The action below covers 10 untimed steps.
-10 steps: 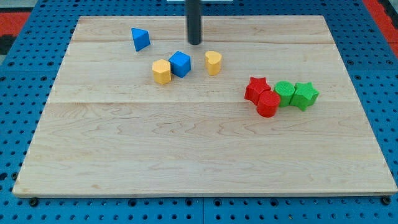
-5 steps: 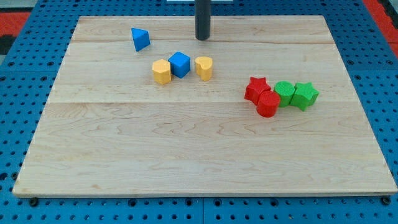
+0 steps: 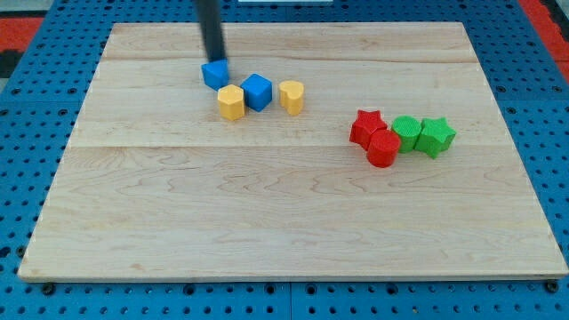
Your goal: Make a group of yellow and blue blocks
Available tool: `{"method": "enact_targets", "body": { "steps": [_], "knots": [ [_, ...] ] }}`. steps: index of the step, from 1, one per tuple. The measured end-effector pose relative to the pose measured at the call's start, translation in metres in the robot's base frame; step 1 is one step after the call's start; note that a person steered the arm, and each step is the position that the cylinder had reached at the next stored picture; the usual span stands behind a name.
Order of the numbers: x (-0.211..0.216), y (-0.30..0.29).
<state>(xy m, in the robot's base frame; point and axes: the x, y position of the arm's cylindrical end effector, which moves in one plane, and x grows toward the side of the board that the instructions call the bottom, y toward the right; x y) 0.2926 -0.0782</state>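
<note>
My tip [image 3: 214, 59] rests at the top edge of a small blue block [image 3: 214, 74], touching it. Just below it sits a yellow hexagonal block [image 3: 231, 102]. A blue cube [image 3: 257, 92] lies to its right, touching it. A yellow heart-like block [image 3: 291, 96] sits right of the cube, close beside it. These blocks lie in the upper middle of the wooden board [image 3: 267, 213].
A red star block [image 3: 365, 127] and a red round block [image 3: 383, 148] sit at the view's right, touching a green round block [image 3: 407, 132] and a green star block [image 3: 436, 136]. Blue pegboard surrounds the board.
The tip moved left along the view's top. The small blue block has been moved right and down, close to the yellow hexagonal block. The yellow heart-like block shifted left earlier.
</note>
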Motion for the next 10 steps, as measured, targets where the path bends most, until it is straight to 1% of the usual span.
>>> {"method": "enact_targets", "body": {
  "steps": [1,2,3,4,5,6,7,8,9,10],
  "knots": [
    [0.014,-0.006],
    [0.012,-0.02],
    [-0.029,-0.052],
    [0.001,-0.057],
    [0.007,-0.014],
    [0.007,-0.007],
    [0.01,-0.058],
    [0.043,-0.058],
    [0.052,-0.035],
    [0.052,-0.039]
  ]
}}
